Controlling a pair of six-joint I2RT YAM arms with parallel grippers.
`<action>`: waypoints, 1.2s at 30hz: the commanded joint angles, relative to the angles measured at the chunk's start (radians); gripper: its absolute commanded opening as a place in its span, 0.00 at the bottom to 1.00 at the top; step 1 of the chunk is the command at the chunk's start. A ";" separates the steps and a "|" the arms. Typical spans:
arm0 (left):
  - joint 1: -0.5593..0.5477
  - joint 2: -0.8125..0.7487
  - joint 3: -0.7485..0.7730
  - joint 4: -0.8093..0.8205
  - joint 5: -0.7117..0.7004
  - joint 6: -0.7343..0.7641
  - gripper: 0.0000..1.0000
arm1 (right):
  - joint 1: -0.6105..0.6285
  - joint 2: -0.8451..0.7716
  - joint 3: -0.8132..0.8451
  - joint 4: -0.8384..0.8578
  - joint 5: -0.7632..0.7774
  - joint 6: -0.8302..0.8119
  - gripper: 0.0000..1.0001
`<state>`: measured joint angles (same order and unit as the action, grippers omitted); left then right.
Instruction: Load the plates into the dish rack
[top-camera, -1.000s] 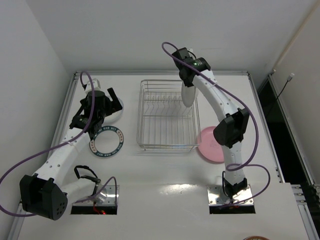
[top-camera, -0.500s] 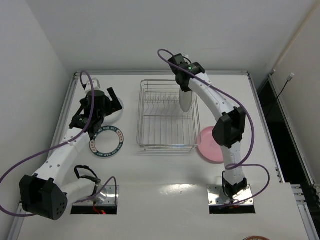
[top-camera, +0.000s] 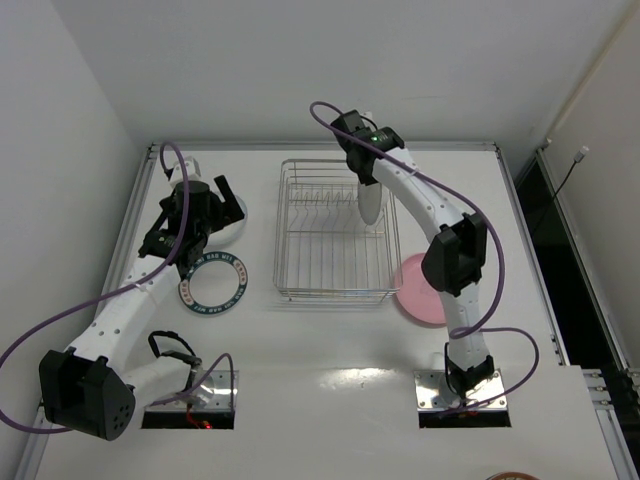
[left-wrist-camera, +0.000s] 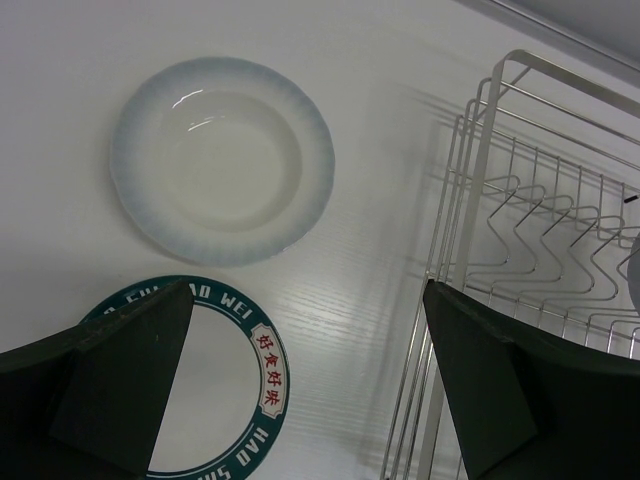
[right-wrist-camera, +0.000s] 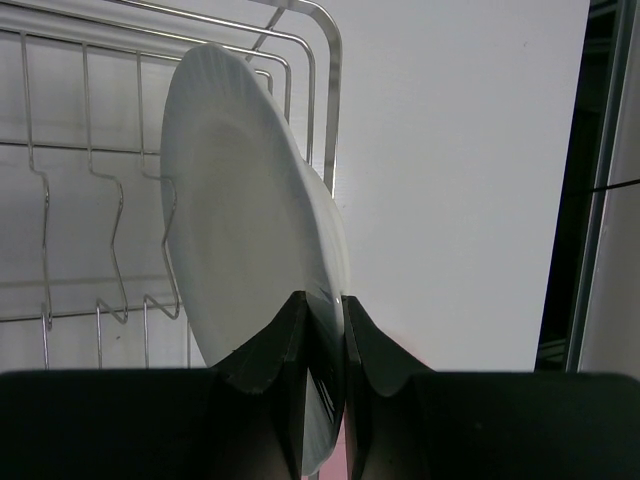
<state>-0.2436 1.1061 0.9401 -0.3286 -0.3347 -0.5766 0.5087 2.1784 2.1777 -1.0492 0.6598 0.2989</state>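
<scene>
My right gripper (top-camera: 368, 180) is shut on the edge of a plain white plate (top-camera: 371, 206), which it holds on edge over the right side of the dish rack (top-camera: 330, 292). In the right wrist view the fingers (right-wrist-camera: 290, 345) pinch the rim of this white plate (right-wrist-camera: 240, 230) in front of the rack's prongs (right-wrist-camera: 45, 235). My left gripper (top-camera: 232, 200) hangs open above a second white plate (left-wrist-camera: 222, 158) lying flat on the table. The plate with the dark blue lettered rim (left-wrist-camera: 262, 372) lies just nearer. A pink plate (top-camera: 420, 290) lies right of the rack.
The rack's left wall (left-wrist-camera: 480, 160) stands close to the right of my left gripper (left-wrist-camera: 310, 380). A raised edge runs along the table's back and sides (top-camera: 320, 146). Purple cables loop off both arms.
My right arm has carried the white plate a little to the left, farther over the rack. The left arm has not moved.
</scene>
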 joint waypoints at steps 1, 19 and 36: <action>-0.010 -0.012 0.042 0.010 -0.009 0.009 1.00 | 0.017 0.063 -0.062 0.029 -0.126 0.042 0.00; -0.010 -0.012 0.042 0.010 -0.018 0.009 1.00 | -0.002 0.129 -0.141 0.101 -0.429 0.043 0.00; -0.010 -0.012 0.042 0.010 -0.018 0.009 1.00 | -0.003 0.218 -0.070 0.025 -0.390 0.058 0.02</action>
<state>-0.2436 1.1061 0.9401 -0.3286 -0.3405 -0.5766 0.4881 2.1998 2.1868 -1.0370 0.5842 0.2581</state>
